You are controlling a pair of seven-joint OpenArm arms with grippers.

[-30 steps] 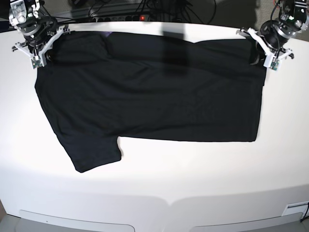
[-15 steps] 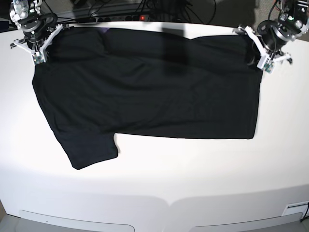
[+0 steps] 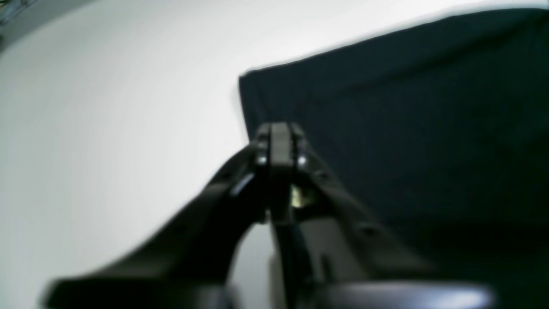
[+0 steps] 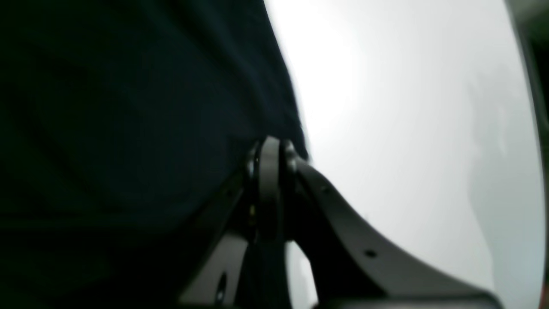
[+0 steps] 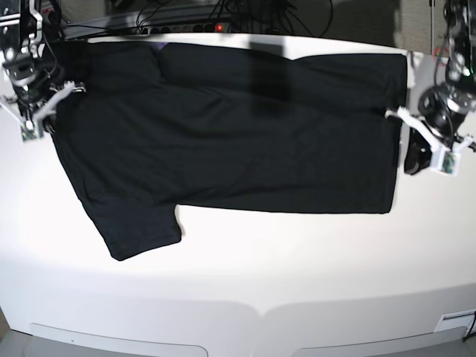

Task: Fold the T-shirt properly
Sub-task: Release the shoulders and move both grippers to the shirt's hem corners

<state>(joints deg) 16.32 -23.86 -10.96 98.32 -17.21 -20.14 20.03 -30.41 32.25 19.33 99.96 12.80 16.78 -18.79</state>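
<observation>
The black T-shirt (image 5: 238, 126) lies spread flat on the white table (image 5: 245, 275), plain side up, with a sliver of purple at the collar (image 5: 165, 50) and one sleeve (image 5: 141, 230) pointing to the front left. My left gripper (image 5: 418, 152) hangs just off the shirt's right edge. In the left wrist view it (image 3: 279, 133) is shut and empty, with a shirt corner (image 3: 257, 81) lying beyond it. My right gripper (image 5: 36, 117) is at the shirt's left edge. In the right wrist view it (image 4: 270, 150) is shut and empty beside the cloth (image 4: 128, 107).
A power strip and cables (image 5: 216, 26) lie behind the table's back edge. The shirt's top edge reaches that back edge. Bare white table runs along the front and on both sides of the shirt.
Both grippers have let go of the shirt's back corners and moved toward the front, off its side edges. The shirt stays flat, shifted slightly toward the back.
</observation>
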